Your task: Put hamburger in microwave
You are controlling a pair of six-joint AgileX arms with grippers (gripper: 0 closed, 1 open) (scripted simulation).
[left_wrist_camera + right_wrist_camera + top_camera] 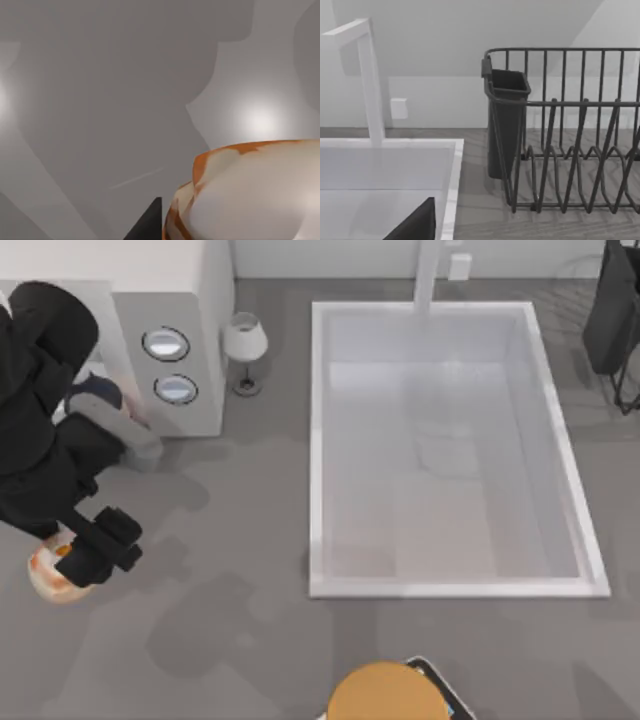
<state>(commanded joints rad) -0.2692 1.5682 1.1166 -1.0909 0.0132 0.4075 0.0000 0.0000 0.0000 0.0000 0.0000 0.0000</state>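
Closest to the left wrist camera is the hamburger, with its whitish top and orange-brown rim; one dark fingertip stands just beside it over bare grey table. From above, the left gripper sits partly over the hamburger at the table's left edge and covers part of it. Whether its fingers are clenched on the food or released, I cannot tell.

Behind the gripper, farther up the table, stands the white microwave with two round dials; the left arm itself lies between the hamburger and the microwave's front. Beside the microwave is a small wine glass, then the large white sink. A tan disc lies at the near edge.

The right arm is out of the top view. Its wrist camera shows what the top view hardly gives: a dark wire dish rack with a cutlery cup, the faucet, and the sink's rim.
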